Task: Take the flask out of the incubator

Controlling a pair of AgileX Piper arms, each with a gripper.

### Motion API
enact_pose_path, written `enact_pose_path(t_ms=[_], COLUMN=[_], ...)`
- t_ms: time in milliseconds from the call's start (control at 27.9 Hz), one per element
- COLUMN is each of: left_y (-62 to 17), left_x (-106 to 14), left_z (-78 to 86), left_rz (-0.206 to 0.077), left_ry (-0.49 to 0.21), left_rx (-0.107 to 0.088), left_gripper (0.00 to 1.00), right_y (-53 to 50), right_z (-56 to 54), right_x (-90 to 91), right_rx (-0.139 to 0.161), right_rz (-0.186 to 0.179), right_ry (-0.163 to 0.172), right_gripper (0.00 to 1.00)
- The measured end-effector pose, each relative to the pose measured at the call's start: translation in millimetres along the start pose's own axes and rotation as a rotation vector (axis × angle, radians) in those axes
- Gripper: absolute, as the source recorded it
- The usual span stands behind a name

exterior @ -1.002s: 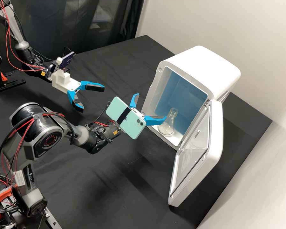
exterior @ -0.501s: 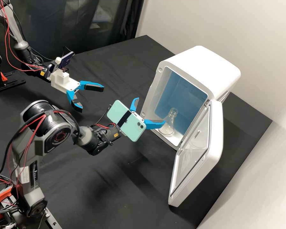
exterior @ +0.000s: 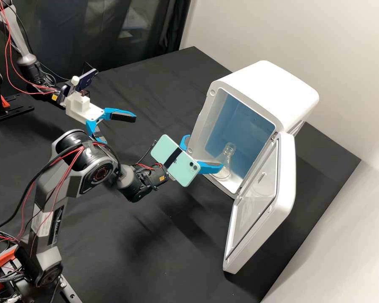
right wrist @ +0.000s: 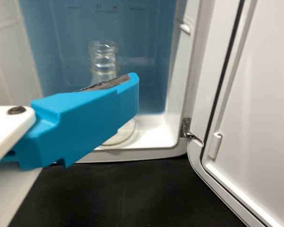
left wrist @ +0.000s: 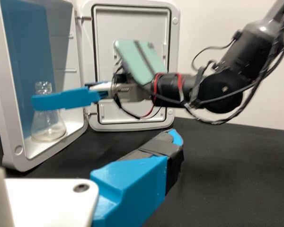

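Observation:
A clear glass flask [exterior: 228,158] stands upright on the floor of the white incubator [exterior: 265,84], inside its blue chamber. My right gripper [exterior: 200,154], with a mint phone strapped to its wrist, is open at the chamber's mouth. One of its blue fingers [exterior: 209,167] crosses in front of the flask's base. In the right wrist view the flask [right wrist: 103,59] stands just beyond that finger [right wrist: 85,118]. My left gripper [exterior: 109,125] hangs open over the bench, well left of the incubator. The left wrist view has the flask [left wrist: 46,120] behind the right arm's finger [left wrist: 66,99].
The incubator door [exterior: 261,198] is swung wide open to the right of the chamber, hinged at its right side. The black bench [exterior: 156,235] has free room in front and to the left. A white wall lies behind the incubator.
My right arm has moved mostly down, lowering its open fingers at the flask toward the flask's base. The left gripper has drifted slightly back and left.

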Motion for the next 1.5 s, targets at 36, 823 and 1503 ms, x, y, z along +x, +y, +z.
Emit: enact_pose_path(t_ms=[36, 823, 1503], left_y=[0.0, 0.0, 7.2], left_x=[0.0, 0.0, -1.9], left_z=[0.0, 0.0, 5.2], left_rz=[0.0, 0.0, 0.019], left_ry=[0.0, 0.0, -0.034], left_rx=[0.0, 0.0, 0.02], left_gripper=[1.0, 1.0, 1.0], right_y=[-1.1, -16.0, -18.2], right_z=[0.7, 15.6, 15.3], right_x=[1.5, 42.9, 62.3], right_rx=[0.001, -0.001, 0.05], right_rz=[-0.004, -0.02, -0.04], right_ry=[-0.007, -0.094, -0.119], right_gripper=[1.0, 1.0, 1.0])
